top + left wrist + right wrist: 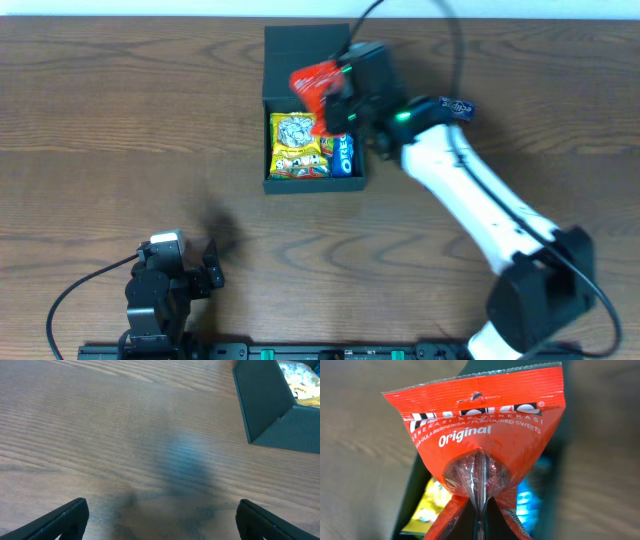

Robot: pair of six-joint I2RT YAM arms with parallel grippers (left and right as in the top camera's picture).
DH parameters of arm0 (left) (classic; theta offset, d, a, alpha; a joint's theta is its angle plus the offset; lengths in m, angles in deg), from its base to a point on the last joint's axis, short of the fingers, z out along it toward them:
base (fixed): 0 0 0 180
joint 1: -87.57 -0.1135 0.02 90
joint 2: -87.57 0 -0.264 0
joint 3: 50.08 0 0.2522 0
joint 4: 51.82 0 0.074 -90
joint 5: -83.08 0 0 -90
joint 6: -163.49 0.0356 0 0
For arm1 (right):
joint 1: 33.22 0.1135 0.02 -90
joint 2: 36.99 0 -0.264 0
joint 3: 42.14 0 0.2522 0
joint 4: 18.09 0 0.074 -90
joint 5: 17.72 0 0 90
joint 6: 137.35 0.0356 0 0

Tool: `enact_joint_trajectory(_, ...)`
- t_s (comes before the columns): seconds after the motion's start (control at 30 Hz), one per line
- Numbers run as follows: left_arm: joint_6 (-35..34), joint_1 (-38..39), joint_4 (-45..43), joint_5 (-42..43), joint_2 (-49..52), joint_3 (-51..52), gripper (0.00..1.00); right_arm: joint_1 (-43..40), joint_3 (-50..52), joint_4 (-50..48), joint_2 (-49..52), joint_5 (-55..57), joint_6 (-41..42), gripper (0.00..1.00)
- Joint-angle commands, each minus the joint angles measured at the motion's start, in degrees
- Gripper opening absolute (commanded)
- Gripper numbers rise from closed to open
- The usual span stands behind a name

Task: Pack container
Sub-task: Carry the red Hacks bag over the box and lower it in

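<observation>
- the right pincer (pixel 332 103) is clamped on a red sweet packet (pixel 314 83), and the right wrist view shows the foil puckered to a pinch near the packet's lower middle. the metal of the fingers is hard to pick out there.
- the container (pixel 275 70) sits by the middle of the table's far edge. its long axis, flap included, runs from the far edge toward the near edge.
- the deciding relation is that the red packet hangs directly over the container, above its far part and not touching the contents. the coming move looks like a lowering and letting go rather than a sideways carry.
- the packet hangs with its sealed header edge pointing away from the wrist, roughly across the box.
- a yellow packet (pixel 298 145) and a blue oreo packet (pixel 343 155) lie side by side in the near half, yellow toward the left edge. the free room seems to be beyond them. i cannot tell where the compartment ends and the flap begins.
- the right arm is plainly the nearer. the left pincer (pixel 161 507) stands parted with nothing in it, well apart from the box, by the near edge toward the left corner.
- the container is matte dark teal-green card, squarish and stiff-walled, with sharp corners.
</observation>
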Motion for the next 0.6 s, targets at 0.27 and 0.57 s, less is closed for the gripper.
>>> enact_joint_trajectory(0.27,-0.66,-0.28,0.37,-0.39,-0.35,0.37,0.95,6.05,0.00,-0.94,10.60,3.56,17.31,0.01)
enact_joint_trajectory(0.57,-0.66,-0.28,0.37,-0.42,-0.35,0.37,0.95,8.90,0.00,-5.88,17.81,1.84,21.05,0.01)
